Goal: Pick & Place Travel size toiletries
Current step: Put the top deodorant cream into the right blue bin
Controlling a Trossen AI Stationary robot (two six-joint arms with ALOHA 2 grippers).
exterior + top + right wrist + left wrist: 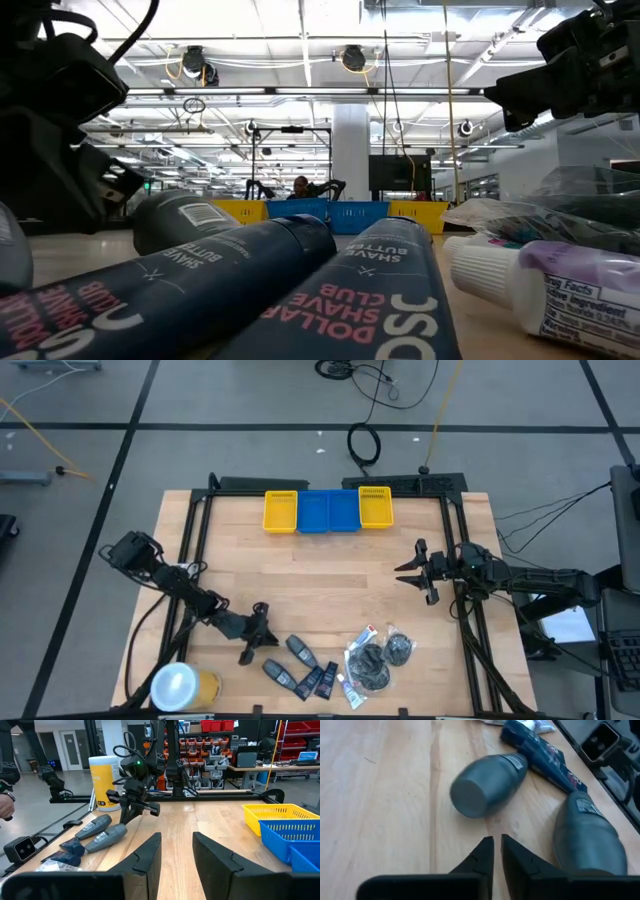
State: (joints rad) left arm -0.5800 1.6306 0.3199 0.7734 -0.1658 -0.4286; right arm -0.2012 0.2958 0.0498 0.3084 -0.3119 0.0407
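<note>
The travel size toiletries lie in a cluster near the table's front edge: two dark grey bottles (297,650) (278,673), navy packets (318,680), a white tube (530,290) and clear pouches (372,662). My left gripper (262,632) hovers low just left of the bottles, slanting down. Its fingers (497,849) are all but shut, with only a slit and nothing between them. The nearer bottle's flat base (470,795) faces them a little ahead, and the second bottle (587,837) lies beside one finger. My right gripper (412,572) waits open at the table's right side, held level above the wood.
A yellow round container with a white lid (185,687) stands at the front left corner, close in front of my left arm. Yellow and blue trays (328,510) sit in a row at the far edge. Bare wood lies between the trays and the cluster.
</note>
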